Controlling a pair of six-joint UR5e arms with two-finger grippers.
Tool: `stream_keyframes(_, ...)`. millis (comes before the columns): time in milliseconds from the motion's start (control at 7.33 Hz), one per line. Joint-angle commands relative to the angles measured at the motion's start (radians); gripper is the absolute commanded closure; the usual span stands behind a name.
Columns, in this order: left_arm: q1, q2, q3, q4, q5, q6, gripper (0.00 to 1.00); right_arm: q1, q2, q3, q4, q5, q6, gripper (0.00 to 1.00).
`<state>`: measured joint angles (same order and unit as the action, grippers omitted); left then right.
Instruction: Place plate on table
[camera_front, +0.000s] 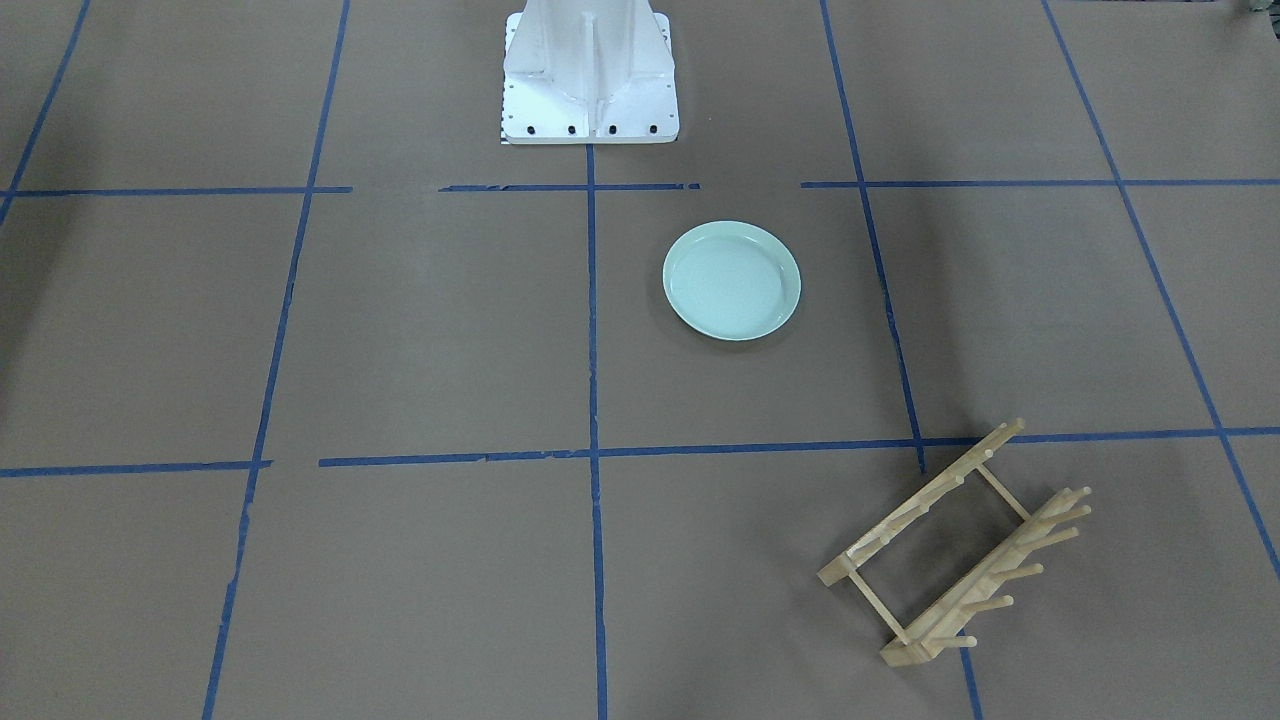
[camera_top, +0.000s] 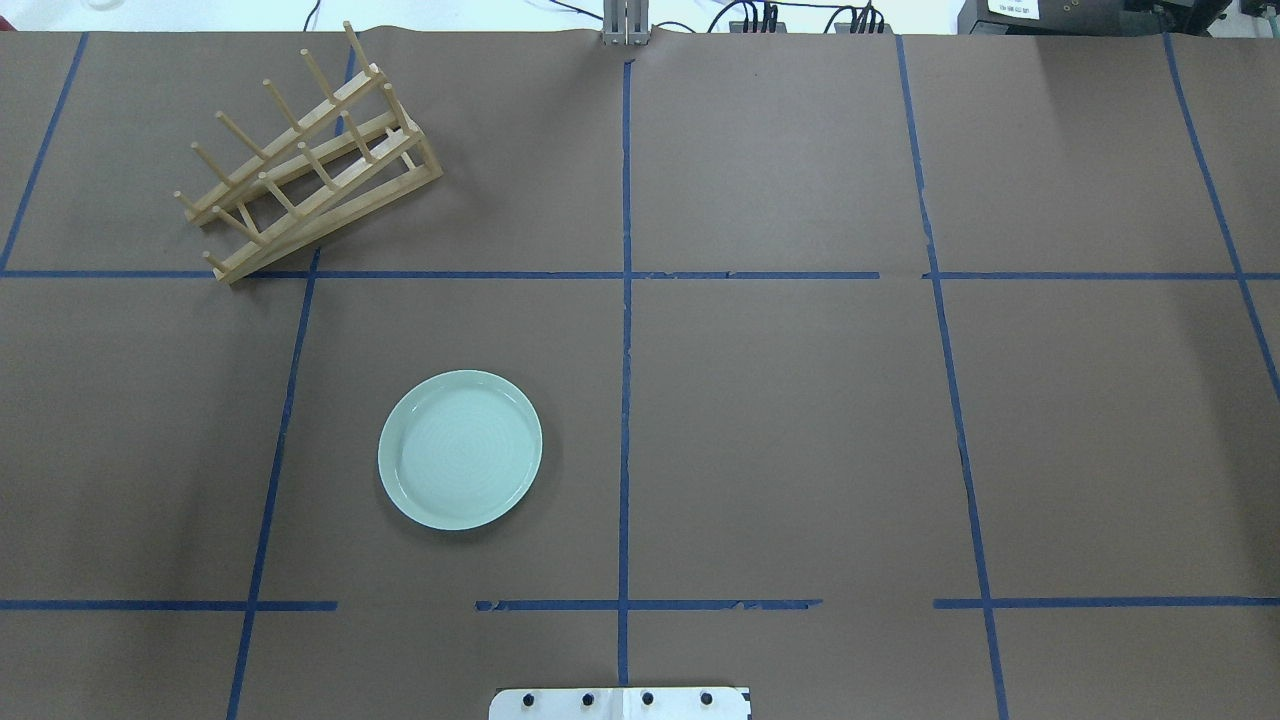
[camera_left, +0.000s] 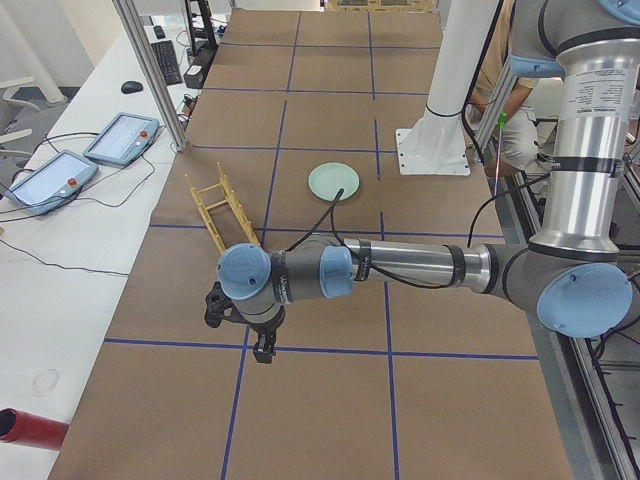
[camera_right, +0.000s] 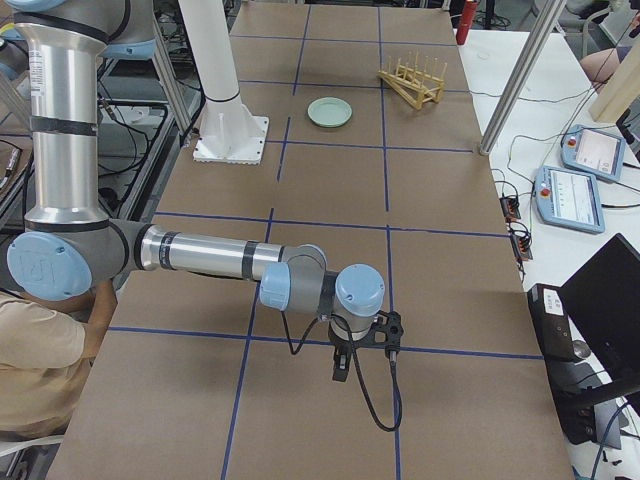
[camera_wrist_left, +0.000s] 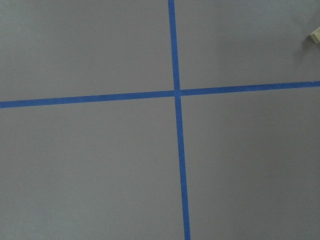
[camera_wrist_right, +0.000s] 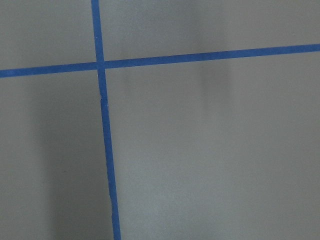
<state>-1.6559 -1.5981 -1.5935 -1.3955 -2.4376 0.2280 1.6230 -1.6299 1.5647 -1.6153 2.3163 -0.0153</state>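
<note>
The pale mint-green plate (camera_front: 731, 281) lies flat on the brown taped table (camera_front: 420, 330), apart from everything else. It also shows in the overhead view (camera_top: 460, 450) and both side views (camera_left: 333, 182) (camera_right: 329, 111). My left gripper (camera_left: 262, 350) hangs over the table's left end, far from the plate; it is open. My right gripper (camera_right: 340, 368) hangs over the right end, equally far away; it is open too. Both wrist views show only bare table (camera_wrist_left: 100, 160) (camera_wrist_right: 210, 150) with blue tape lines, save for a corner of the wooden rack in the left one.
A light wooden peg rack (camera_top: 305, 155) (camera_front: 955, 545) stands beyond the plate on my left side, with no plate in it. The white robot base (camera_front: 590, 75) sits at the table's near edge. Teach pendants (camera_left: 120, 138) lie on a side bench.
</note>
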Motion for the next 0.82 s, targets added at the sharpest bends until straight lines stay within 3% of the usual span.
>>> stream_keyframes(0,-0.001,0.007,-0.003,-0.002,-0.001,-0.001,0.00,0.000,0.001,0.000,0.000,0.000,0.000,0.00)
stream_keyframes(682,-0.001,-0.016,0.000,-0.039,0.003,0.001,0.00,0.000,0.001,0.000,0.000,0.000,0.000,0.00)
